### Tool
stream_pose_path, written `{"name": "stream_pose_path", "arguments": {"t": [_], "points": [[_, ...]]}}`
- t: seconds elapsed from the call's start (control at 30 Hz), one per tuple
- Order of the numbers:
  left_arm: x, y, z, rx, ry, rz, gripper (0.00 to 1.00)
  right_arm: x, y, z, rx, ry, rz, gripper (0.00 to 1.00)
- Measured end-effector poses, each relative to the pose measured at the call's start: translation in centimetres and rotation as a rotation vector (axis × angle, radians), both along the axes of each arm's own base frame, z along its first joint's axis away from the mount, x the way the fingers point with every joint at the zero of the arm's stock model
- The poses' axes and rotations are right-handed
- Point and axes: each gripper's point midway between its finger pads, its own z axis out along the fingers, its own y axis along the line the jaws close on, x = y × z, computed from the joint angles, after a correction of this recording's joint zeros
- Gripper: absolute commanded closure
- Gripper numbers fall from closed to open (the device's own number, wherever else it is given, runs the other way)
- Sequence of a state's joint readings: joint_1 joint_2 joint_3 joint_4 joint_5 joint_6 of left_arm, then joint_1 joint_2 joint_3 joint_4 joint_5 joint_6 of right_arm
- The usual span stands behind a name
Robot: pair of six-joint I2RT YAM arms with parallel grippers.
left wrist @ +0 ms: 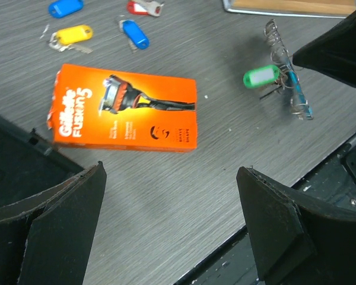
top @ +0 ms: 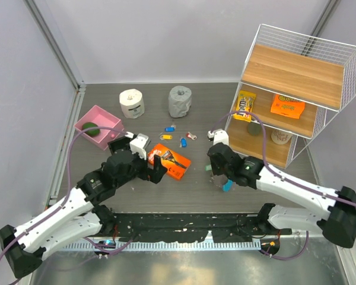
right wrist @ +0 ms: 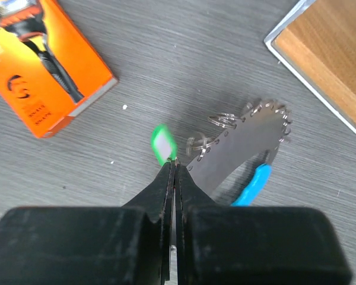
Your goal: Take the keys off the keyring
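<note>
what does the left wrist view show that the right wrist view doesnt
Only the left wrist view: the open left pincer, the loose yellow tag and the blue tags.

Only the right wrist view: the right pincer shut at the rim of a curved metal plate, whose flat, toothed face shows here. The left wrist view sees it edge-on.

Both: the metal plate, the light-blue keyring, the green tag, the orange razor box (only about half in the right wrist view) and the table.

I read "Gillette FUSION5" on the orange box (left wrist: 124, 107); print on the yellow shelf packet (top: 245, 105) reads "m&m's".
</note>
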State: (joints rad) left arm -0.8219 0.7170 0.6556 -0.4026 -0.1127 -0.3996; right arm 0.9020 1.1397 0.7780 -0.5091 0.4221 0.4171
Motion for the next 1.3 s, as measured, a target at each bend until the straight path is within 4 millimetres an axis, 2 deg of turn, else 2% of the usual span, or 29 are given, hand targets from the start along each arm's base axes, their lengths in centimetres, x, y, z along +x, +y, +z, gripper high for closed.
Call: {"name": "stream_pose_path", "arguments": {"t": [0.23, 0.6, 0.87, 1.1, 1.3], "points": [[-0.5, -3.1, 0.5, -0.073, -0.016, -0.143, 0.01, -1.1, 0.2, 4.7, 0.126, -0.074, 0.078, 0.95], [-1.1, -7.2, 2.8, -0.197, -0.156, -0.365, 0.03, -4.0, 2.1, 11.7, 0.317, -0.187, 0.337, 0.95], [-1.4, -9.3, 2.9, -0.237, -0.176, -0.471, 0.22, -5.4, 3.1, 14.1, 0.384, -0.236, 0.461, 0.95], [-2.6, -11.4, 4.2, -0.318, -0.218, -0.582, 0.25, -6.2, 4.3, 15.7, 0.453, -0.263, 0.534, 0.95], [-3.8, -12.3, 4.3, -0.338, -0.256, -0.650, 0.37, -6.6, 5.0, 16.2, 0.486, -0.263, 0.571, 0.95]]}}
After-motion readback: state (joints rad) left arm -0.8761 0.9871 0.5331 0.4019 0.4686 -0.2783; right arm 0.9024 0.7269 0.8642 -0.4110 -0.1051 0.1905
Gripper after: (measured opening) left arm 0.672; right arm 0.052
